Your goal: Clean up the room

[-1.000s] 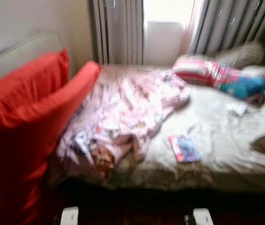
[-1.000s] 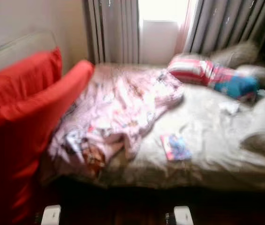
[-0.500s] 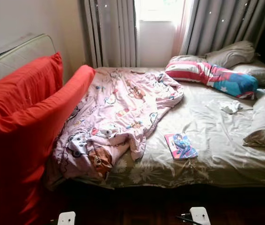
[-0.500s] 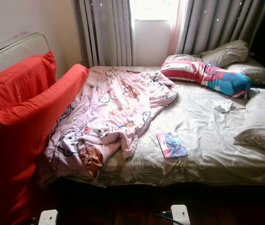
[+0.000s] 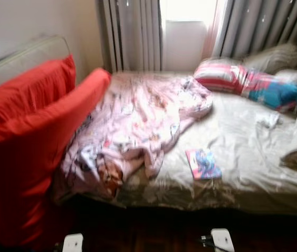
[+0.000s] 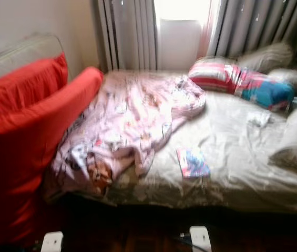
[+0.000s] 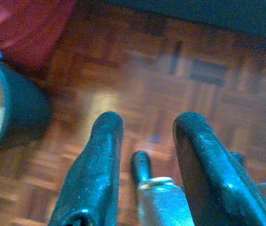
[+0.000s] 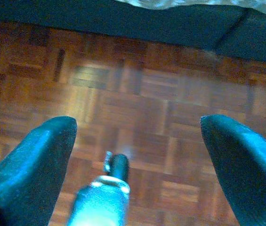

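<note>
Bed [image 5: 243, 173] messy, sheet pale with flower print. Pink cartoon blanket [image 5: 137, 126] crumpled in heap on left half, one end hanging off front edge. Small book [image 5: 203, 164], blue and red cover, lying flat on sheet just beside blanket. Striped pillow [image 5: 245, 81] near curtains [image 5: 132, 34]. Big red cushion [image 5: 27, 142] leaning at bed's left end. Left gripper [image 7: 144, 136] over wood floor [image 8: 137, 89], fingers a little apart, holding nothing. Right gripper [image 8: 137, 141] over floor, fingers spread wide.

Both arms hang low. Left pincer [image 7: 144, 165] fingers narrowly parted; right pincer [image 8: 137, 160] fingers spread wide.
</note>
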Controlling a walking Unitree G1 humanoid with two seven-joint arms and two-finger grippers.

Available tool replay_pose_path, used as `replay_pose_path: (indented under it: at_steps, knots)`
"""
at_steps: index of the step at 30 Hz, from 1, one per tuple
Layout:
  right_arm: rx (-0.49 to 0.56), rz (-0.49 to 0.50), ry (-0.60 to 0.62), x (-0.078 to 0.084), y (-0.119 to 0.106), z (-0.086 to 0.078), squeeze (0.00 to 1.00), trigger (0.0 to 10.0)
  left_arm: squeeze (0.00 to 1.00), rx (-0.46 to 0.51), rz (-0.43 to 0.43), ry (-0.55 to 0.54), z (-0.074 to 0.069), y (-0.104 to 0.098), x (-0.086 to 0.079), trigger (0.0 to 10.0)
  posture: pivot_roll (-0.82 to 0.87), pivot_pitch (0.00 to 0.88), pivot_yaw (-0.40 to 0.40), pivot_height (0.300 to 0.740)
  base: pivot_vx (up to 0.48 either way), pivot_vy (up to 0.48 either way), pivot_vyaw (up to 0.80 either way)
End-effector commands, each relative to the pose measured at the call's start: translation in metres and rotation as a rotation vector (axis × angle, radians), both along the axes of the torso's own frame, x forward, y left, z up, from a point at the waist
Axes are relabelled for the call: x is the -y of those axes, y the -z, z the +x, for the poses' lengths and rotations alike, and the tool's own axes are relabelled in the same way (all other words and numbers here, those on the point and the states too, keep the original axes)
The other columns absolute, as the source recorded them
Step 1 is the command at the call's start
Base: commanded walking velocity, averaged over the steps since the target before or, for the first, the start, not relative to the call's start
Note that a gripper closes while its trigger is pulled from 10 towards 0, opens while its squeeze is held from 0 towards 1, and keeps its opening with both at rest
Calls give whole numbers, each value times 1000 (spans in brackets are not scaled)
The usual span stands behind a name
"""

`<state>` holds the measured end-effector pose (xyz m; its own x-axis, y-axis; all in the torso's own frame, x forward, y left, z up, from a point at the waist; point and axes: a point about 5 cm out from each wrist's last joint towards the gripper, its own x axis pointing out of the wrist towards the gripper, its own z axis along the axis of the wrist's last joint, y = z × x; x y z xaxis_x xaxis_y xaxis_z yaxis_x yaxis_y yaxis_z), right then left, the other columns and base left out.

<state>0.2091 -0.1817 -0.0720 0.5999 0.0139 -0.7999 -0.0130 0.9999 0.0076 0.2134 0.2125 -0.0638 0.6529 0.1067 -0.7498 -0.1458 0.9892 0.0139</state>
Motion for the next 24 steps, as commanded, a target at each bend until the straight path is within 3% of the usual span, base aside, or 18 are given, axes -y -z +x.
replay_pose_path:
  at_steps: [1, 24]
  knots:
    - [18, 6, 5, -2, -2, 4, 0, 10000, 0, -26, 8, -2, -5, 3, -3, 10000, -64, 26, 5, 740, 0, -259, 0]
    - [18, 1, -1, -2, -2, 3, 0, 10000, 0, -30, 10, 9, -6, 3, -2, 10000, -67, 4, 7, 740, 0, -264, 0]
